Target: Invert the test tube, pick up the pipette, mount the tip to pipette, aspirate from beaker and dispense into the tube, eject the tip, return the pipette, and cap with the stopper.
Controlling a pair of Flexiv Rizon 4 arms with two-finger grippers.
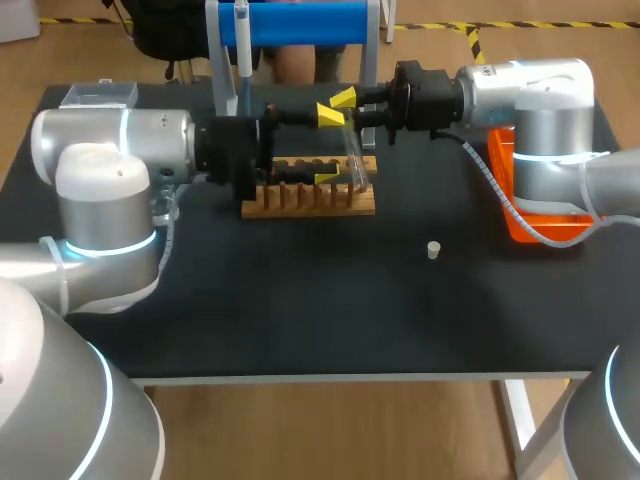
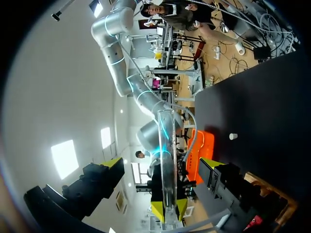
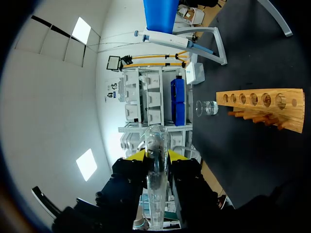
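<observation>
Clasping slim clear cylindrical tube (image 1: 353,150), right hand (image 1: 336,107)

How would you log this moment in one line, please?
right gripper: shut on tube | left gripper: open, fingers flanking tube | stopper: on table | pipette: on stand

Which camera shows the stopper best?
The head view: the stopper sits alone on the table, unobstructed. The left wrist view shows it tiny and distant. The right wrist view doesn't show it.

Black table (image 1: 300,320) carries wooden rack (image 1: 310,207), white stopper (image 1: 433,249), orange bin (image 1: 572,222), blue pipette stand (image 1: 300,22)
</observation>
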